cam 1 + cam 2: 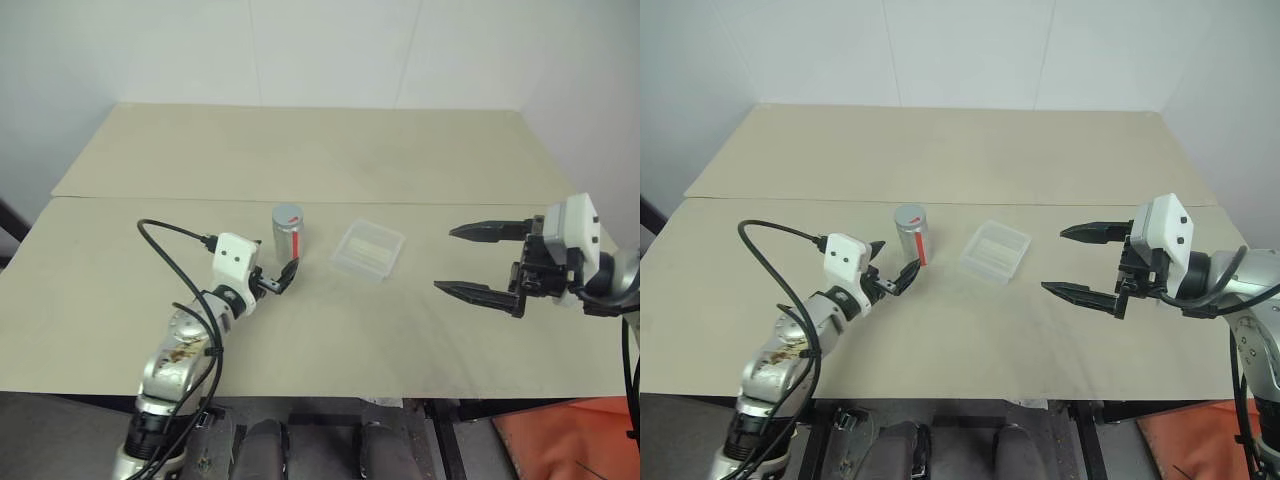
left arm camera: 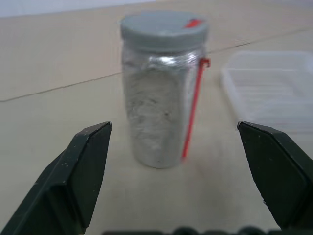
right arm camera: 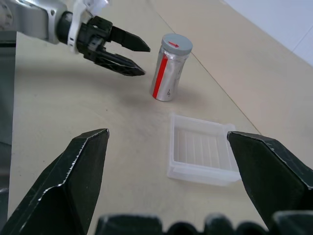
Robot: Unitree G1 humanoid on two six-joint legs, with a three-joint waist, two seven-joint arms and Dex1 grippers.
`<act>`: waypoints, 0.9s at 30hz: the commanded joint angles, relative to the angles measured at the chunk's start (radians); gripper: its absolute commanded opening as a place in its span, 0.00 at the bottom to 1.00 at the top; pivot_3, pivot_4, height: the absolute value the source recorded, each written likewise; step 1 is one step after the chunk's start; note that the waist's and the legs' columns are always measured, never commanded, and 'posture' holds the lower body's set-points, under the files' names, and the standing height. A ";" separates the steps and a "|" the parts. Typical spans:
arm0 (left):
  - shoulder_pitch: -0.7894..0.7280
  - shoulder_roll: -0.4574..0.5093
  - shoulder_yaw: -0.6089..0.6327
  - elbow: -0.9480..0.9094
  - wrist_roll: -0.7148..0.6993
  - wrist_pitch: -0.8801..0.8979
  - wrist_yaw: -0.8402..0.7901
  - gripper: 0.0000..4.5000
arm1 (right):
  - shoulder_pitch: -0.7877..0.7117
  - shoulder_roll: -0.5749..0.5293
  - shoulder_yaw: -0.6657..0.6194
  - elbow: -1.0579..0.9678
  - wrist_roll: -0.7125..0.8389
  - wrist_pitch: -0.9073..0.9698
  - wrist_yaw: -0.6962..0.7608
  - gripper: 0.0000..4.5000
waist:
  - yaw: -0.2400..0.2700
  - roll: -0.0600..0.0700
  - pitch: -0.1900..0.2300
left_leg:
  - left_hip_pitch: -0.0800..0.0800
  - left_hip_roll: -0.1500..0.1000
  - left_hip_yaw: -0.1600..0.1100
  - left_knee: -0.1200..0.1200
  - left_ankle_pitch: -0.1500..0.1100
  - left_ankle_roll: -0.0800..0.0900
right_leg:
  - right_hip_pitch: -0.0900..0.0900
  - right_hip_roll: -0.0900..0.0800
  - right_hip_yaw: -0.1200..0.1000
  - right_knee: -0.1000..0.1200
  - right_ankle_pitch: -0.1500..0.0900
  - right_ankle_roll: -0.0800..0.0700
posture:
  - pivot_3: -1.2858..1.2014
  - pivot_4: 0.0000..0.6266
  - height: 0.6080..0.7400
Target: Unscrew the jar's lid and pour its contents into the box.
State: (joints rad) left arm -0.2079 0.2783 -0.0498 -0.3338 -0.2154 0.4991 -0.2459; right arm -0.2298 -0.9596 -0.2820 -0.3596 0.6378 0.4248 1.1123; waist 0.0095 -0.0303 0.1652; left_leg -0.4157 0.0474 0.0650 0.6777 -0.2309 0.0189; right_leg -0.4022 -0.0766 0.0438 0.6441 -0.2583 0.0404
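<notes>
A small silver-grey jar (image 1: 288, 232) with a red stripe, grey lid (image 1: 287, 213) on, stands mid-table (image 1: 300, 150) beside the clear plastic box (image 1: 368, 249). The left hand (image 1: 275, 276) gapes just before it; the right hand (image 1: 478, 260) hangs spread near the table's right edge.

Jar (image 1: 287, 235) silver-grey, one vertical red stripe down its side; lid (image 2: 164, 30) plain grey with a small red mark at the edge; box (image 1: 368, 249) clear, faintly ribbed floor; table (image 1: 330, 150) pale beige; both grippers' fingers (image 1: 475, 231) black, wrist housings white.
</notes>
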 commanded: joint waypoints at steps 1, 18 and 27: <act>-0.016 -0.053 -0.024 -0.026 0.075 -0.035 0.091 0.99 | -0.013 -0.010 -0.023 -0.005 0.003 -0.014 0.008 1.00 | 0.001 0.000 0.000 | 0.000 0.000 0.000 0.000 0.000 0.000 | 0.000 0.000 0.000 0.000 0.000 0.000 | 0.52 0.24 1.00; -0.061 -0.275 -0.105 0.100 0.276 -0.036 0.311 0.99 | 0.010 -0.006 -0.051 -0.029 0.018 -0.003 -0.002 1.00 | 0.002 0.000 0.000 | 0.000 -0.002 -0.002 0.000 0.000 0.000 | 0.001 0.000 0.000 0.000 0.000 0.000 | 0.52 0.24 1.00; -0.104 -0.352 -0.100 0.189 0.304 -0.067 0.371 0.99 | 0.016 -0.012 -0.065 -0.042 0.039 0.002 -0.001 1.00 | 0.002 0.000 0.000 | 0.000 -0.002 -0.003 0.000 0.000 0.000 | 0.001 0.000 0.000 -0.001 0.000 0.000 | 0.52 0.24 1.00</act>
State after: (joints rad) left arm -0.2894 -0.0623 -0.1497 -0.1381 0.0763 0.4604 0.1107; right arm -0.2120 -0.9596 -0.3005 -0.3717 0.6514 0.4253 1.1110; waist 0.0116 -0.0304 0.1652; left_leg -0.4160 0.0455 0.0623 0.6780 -0.2309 0.0190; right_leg -0.4012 -0.0770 0.0434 0.6435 -0.2581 0.0408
